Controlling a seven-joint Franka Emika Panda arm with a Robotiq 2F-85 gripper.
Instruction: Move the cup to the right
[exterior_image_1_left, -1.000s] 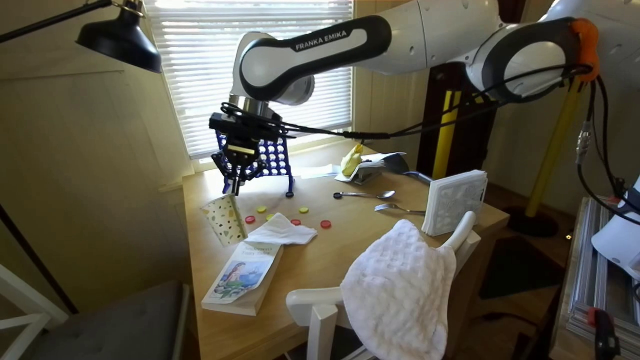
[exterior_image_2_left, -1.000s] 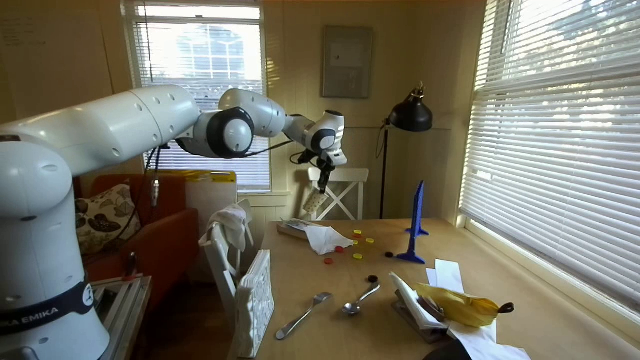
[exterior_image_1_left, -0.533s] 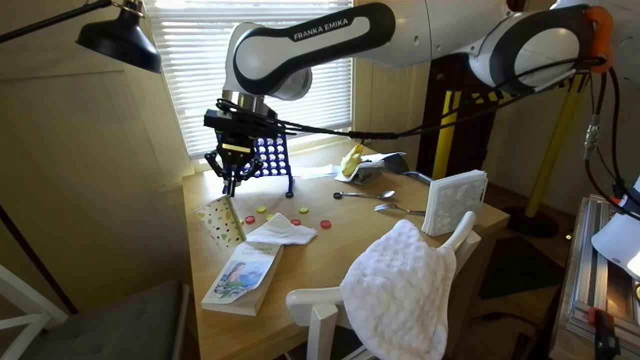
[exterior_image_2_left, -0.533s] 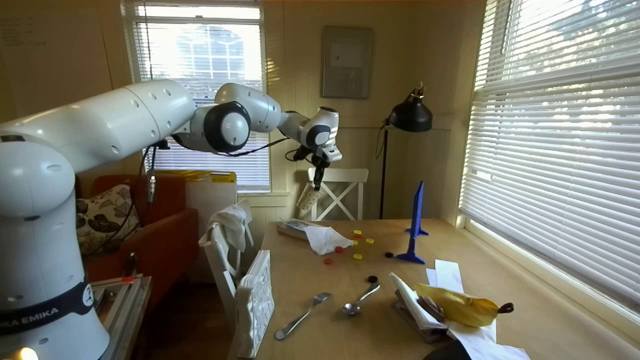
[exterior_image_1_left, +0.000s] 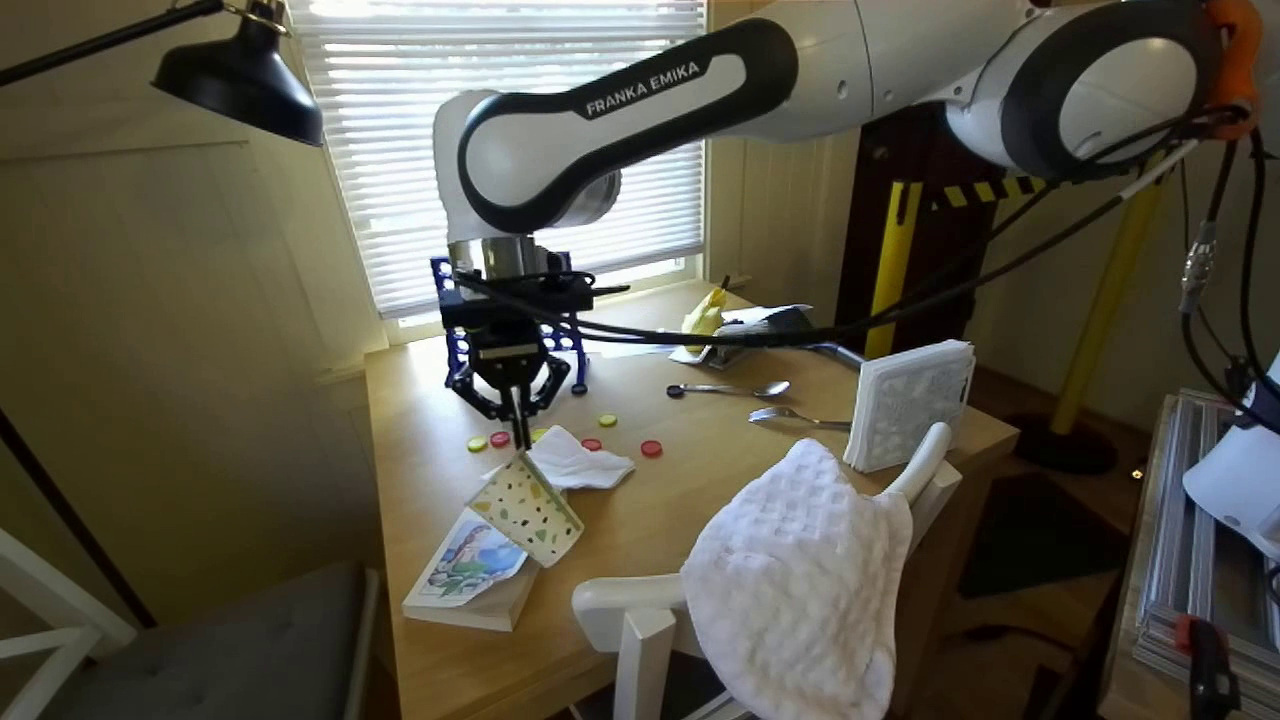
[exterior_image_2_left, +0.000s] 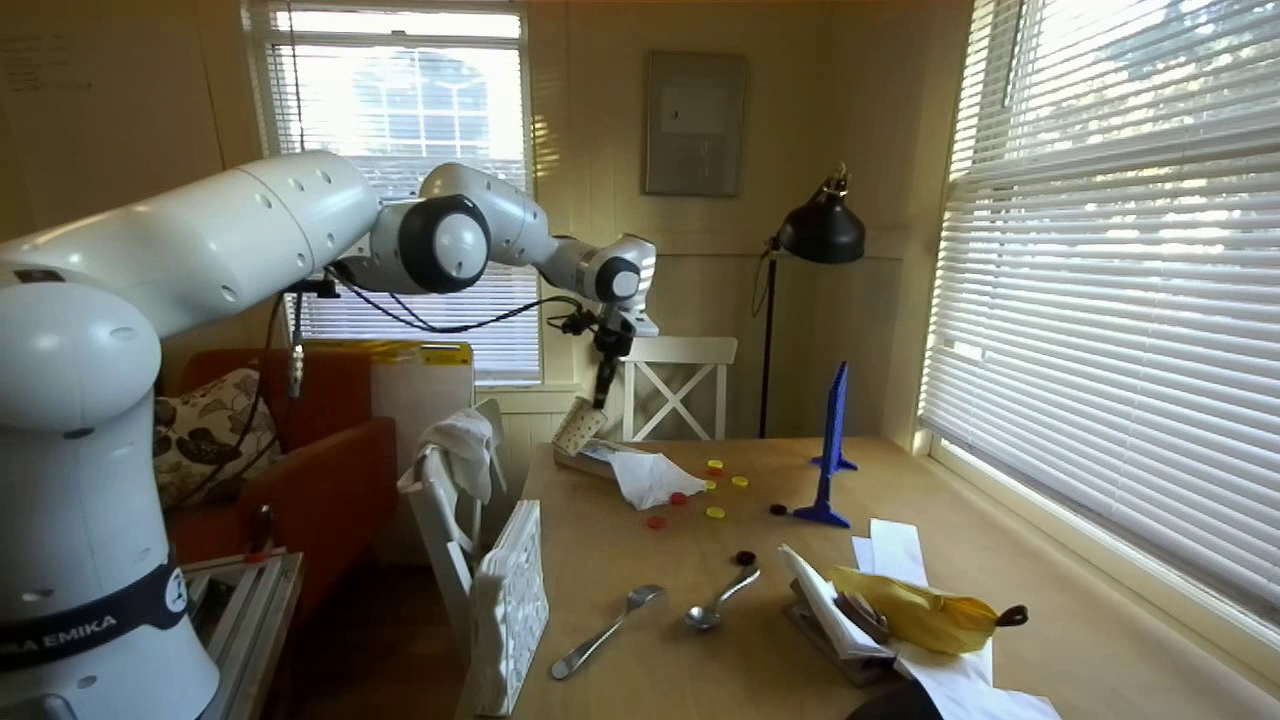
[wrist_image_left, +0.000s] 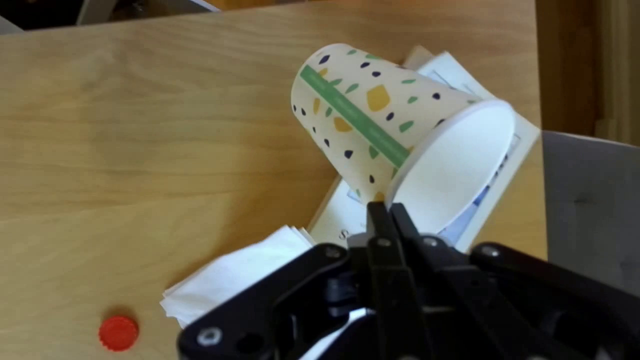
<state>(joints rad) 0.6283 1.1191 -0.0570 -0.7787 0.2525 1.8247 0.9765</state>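
The cup (exterior_image_1_left: 528, 508) is whitish with green, yellow and dark flecks. It shows in both exterior views, also here (exterior_image_2_left: 579, 427), and large in the wrist view (wrist_image_left: 380, 115). It is tilted, with its open mouth toward the lower right in the wrist view. My gripper (exterior_image_1_left: 521, 445), also in an exterior view (exterior_image_2_left: 600, 403), is shut on the cup's rim. In the wrist view the fingertips (wrist_image_left: 389, 205) pinch the rim, one inside and one outside. The cup hangs over the book (exterior_image_1_left: 470, 565); I cannot tell whether they touch.
A white napkin (exterior_image_1_left: 580, 465) lies beside the book. Several red and yellow discs (exterior_image_1_left: 651, 448) are scattered nearby. The blue grid game (exterior_image_2_left: 832, 450) stands near the window. A fork (exterior_image_2_left: 605, 632), a spoon (exterior_image_2_left: 722, 598) and a white box (exterior_image_1_left: 910, 405) are on the table. A chair bears a white cloth (exterior_image_1_left: 800, 590).
My gripper and the cup have come down toward the book, moving right in an exterior view and left in an exterior view. The cup's tilt has grown. The grip on the rim stays.
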